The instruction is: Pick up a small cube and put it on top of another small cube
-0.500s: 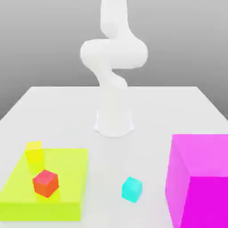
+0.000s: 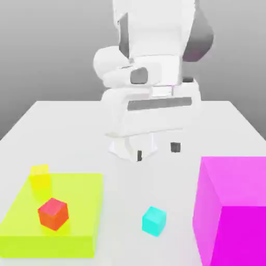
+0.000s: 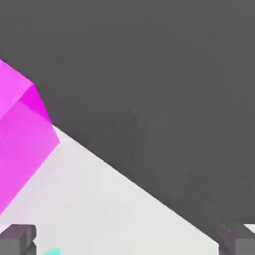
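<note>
Magenta block (image 2: 236,208) — cut off by exterior view's right edge; arm (image 2: 161,31) — top cropped.

Open air below the parted fingers (image 2: 175,147), above the worktop (image 2: 122,200). Free from above around the cyan cube (image 2: 154,221), with bare strips on 2 sides: toward the green slab (image 2: 78,202) at the exterior view's left, and toward the magenta block (image 2: 244,208) at its right. Blocked sideways there by the block's tall wall. Lower obstruction at the slab, with the red cube (image 2: 53,214) standing up from it, near the yellow block (image 2: 40,177).
</note>
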Controlling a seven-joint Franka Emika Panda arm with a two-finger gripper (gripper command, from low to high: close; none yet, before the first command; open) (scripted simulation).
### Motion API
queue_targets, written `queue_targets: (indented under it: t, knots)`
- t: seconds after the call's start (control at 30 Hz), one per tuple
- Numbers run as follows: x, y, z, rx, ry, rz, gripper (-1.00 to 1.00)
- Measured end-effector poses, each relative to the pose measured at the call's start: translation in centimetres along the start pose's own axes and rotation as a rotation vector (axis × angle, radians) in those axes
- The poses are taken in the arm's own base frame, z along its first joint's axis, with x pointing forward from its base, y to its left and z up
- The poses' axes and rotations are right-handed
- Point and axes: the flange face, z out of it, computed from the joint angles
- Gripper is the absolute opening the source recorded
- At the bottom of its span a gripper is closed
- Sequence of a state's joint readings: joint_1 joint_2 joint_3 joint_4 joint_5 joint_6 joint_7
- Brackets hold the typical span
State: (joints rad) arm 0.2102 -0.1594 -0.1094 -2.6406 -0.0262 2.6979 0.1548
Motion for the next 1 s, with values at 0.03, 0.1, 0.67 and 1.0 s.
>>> queue_targets:
  t: [0.03,0.1,0.67,1.0]
  knots:
    - [-1.0,-0.1,1.9,-0.004,-0.033,-0.043,0.00]
    - [-3.4,-0.4,5.6,-0.007,-0.099,-0.134,0.00]
    - [-9.5,0.0,17.5,-0.004,-0.218,-0.282,-1.00]
    - [-5.1,4.8,9.6,-0.036,-0.213,-0.064,-1.00]
